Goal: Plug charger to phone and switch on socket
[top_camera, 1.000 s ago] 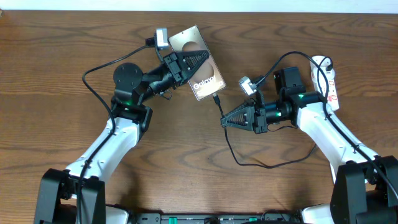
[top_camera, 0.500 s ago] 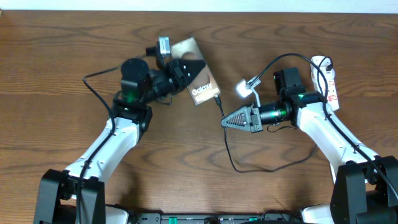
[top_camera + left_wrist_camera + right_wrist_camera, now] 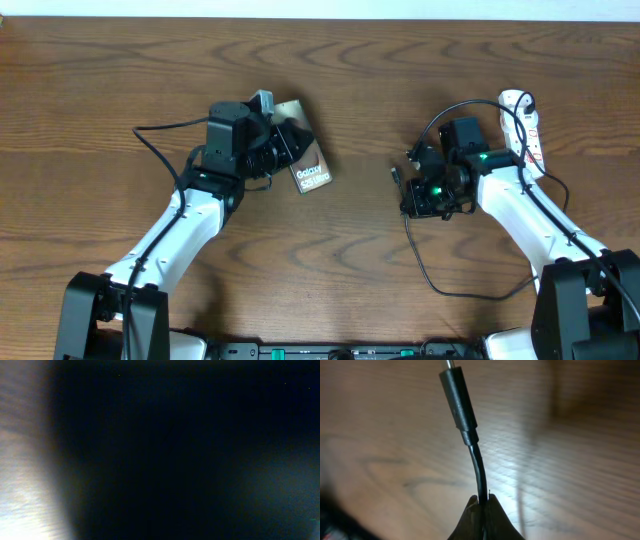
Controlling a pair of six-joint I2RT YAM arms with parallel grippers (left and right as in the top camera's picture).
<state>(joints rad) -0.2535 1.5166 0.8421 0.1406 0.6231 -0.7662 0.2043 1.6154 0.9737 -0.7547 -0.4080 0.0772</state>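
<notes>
Surface: brown wooden table (image 3: 350, 90).
Right gripper (image 3: 482, 504): closed on thin black charger cable (image 3: 479, 467); connector tip (image 3: 458, 402) just beyond it, top cut off.
Left gripper (image 3: 286, 142): over flat brownish Galaxy phone (image 3: 312, 176), partly hiding it; grip not discernible, wrist view all dark.
White power strip (image 3: 528, 125): behind right gripper, well apart.

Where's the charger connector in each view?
Overhead: charger connector sits right of centre, between the phone and the right arm.
Left wrist: not in it; the frame is almost all black.
Right wrist: top, left of centre, tip pointing up.
Shared landmark: the right gripper pinching the charger cable just behind the connector, seen in the overhead and right wrist views.
</notes>
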